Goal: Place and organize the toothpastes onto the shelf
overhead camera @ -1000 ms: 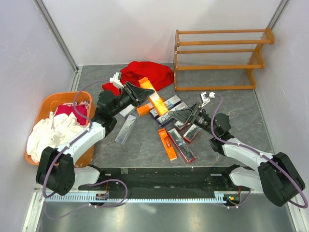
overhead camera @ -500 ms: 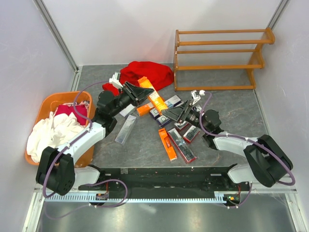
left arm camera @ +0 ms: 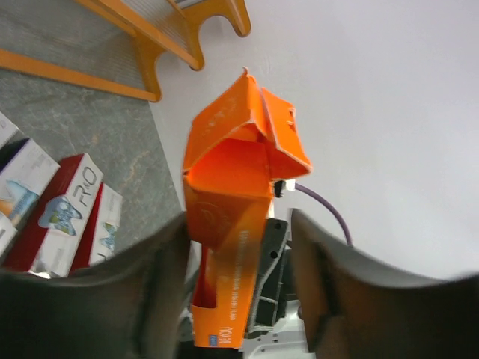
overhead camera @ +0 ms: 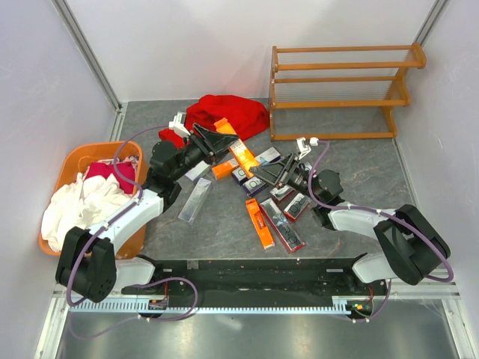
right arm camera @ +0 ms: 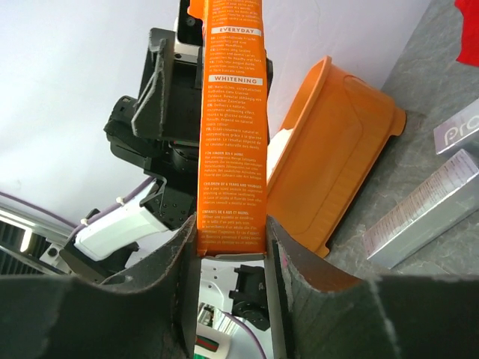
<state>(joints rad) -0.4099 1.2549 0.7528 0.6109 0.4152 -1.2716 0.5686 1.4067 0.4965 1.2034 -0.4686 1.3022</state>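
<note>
**A:** Where do we have the long orange cardboard toothpaste box [overhead camera: 242, 157]?

**B:** Mid-table, between our two arms. It is just on the near side of the crumpled red cloth [overhead camera: 228, 112] and well apart from the orange-brown wooden slatted shelf [overhead camera: 340, 105] at the far right.

**A:** Which of our arms holds it?

**B:** Our right gripper [right arm camera: 230, 224] is clamped on one end, with both dark pads pressed against the box's long sides. Our left gripper [left arm camera: 238, 221] has its jaws apart around the same box. The box lies close against one finger [left arm camera: 150, 284], and we see a clear gap to the other.

**A:** And the rest of the toothpastes?

**B:** They are scattered on the grey stone-look tabletop [overhead camera: 374, 161], under and near our grippers. We see another orange box [overhead camera: 260, 222], a red-and-dark one [overhead camera: 284, 226] just beside it, and a silver-grey one [overhead camera: 194, 198] lying alone to the left. The orange plastic basket [overhead camera: 82, 151] of cloths sits at our left edge.
</note>
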